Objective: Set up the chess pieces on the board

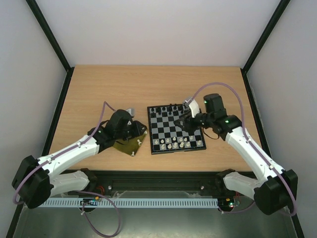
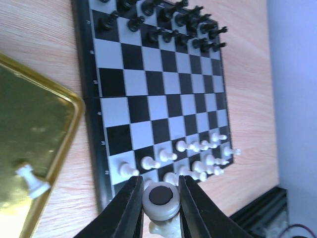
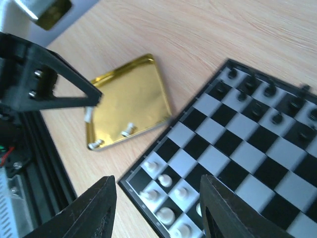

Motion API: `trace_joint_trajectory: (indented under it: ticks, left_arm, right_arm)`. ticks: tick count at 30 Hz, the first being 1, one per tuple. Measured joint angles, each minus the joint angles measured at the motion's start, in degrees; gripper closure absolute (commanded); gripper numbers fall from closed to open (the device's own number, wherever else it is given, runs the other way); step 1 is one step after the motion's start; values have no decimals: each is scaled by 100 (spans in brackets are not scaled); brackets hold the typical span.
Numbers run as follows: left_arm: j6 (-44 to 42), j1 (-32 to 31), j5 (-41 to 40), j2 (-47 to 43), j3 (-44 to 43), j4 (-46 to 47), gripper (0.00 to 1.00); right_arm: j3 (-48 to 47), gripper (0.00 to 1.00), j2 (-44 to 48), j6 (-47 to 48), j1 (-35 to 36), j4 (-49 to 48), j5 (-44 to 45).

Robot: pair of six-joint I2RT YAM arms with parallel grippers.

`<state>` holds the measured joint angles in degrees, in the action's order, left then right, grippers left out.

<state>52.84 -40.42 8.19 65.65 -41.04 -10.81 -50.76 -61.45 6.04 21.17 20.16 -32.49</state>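
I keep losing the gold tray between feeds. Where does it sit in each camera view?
Top external: the gold tray lies just left of the board, by its near corner, partly covered by the left arm.
Left wrist: at the left edge, with a white piece on it.
Right wrist: centre-left, up-left of the board.
Shared landmark: the board edge facing the tray.

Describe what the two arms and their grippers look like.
The left arm and right arm have white link shells with bulky black joints. A lilac cable loops loosely along each. A small green light glows on the right arm. The left gripper and right gripper each carry two black, wedge-shaped fingers tapering toward the tips.
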Motion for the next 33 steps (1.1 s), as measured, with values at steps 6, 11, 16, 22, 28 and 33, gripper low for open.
trace_joint_trajectory:
  ticks: [6,11,16,22,28,33]
  left_arm:
    - [804,-7,387,-129,190,817,82]
    - [1545,-17,466,-417,507,1578,82]
    - [2151,-17,398,-688,791,2024,82]
    - [2518,-17,275,-793,811,2291,82]
    - [2686,-20,225,-793,813,2472,82]
    - [2750,-66,205,-793,813,2551,82]
  right_arm:
    - [-466,53,-623,-345,1012,-361,363]
    - [-728,55,-1128,-586,1491,-584,752]
    - [-807,57,-1250,-846,1746,-942,863]
    - [-866,58,-1335,-1084,1919,-1204,748]
    - [-870,61,-1381,-1191,2011,-1285,570]
    - [-885,68,-1478,-1261,2046,-1327,415]
